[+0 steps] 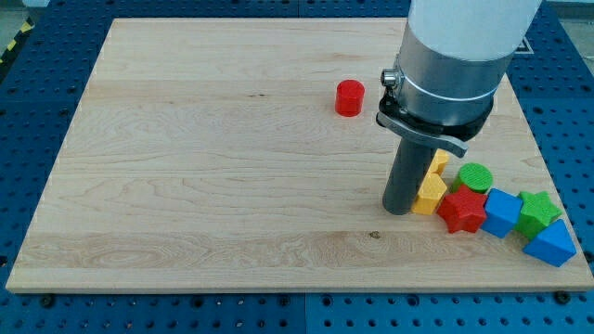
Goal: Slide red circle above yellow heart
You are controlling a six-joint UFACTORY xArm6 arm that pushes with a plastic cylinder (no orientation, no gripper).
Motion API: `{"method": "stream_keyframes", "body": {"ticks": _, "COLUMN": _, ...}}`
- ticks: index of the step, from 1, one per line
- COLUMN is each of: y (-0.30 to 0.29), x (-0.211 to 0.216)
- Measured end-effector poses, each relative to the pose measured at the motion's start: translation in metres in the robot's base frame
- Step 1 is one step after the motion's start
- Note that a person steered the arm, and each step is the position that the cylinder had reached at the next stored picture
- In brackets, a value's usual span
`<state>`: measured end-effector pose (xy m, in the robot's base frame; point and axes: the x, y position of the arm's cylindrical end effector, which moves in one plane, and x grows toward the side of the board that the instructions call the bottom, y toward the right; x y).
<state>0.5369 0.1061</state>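
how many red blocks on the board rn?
2: the red circle toward the view's top, alone, and a red star in the cluster at the view's lower right. The arm may hide others.

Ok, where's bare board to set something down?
The whole view's left and middle of the board, left of the red circle, is bare. It is crowded at the view's lower right, where my tip touches the yellow block beside the red star.

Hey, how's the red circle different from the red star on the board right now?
The red circle is a round cylinder; the red star has points. The red circle stands alone toward the view's top, touching nothing, while the red star sits packed in the cluster at the view's lower right, against a yellow block and a blue block. My tip is beside that cluster, far from the red circle. Both are red.
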Motion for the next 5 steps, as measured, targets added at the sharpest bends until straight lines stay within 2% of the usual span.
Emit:
{"method": "stream_keyframes", "body": {"ticks": 1, "y": -0.054, "x": -0.024}}
{"method": "stream_keyframes", "body": {"ticks": 2, "y": -0.125, "x": -0.083}}
{"method": "stream_keyframes", "body": {"ticks": 3, "y": -0.172, "x": -0.162}}
{"method": "stream_keyframes", "body": {"ticks": 4, "y": -0.091, "x": -0.199}}
{"method": "stream_keyframes", "body": {"ticks": 5, "y": -0.019, "x": -0.195}}
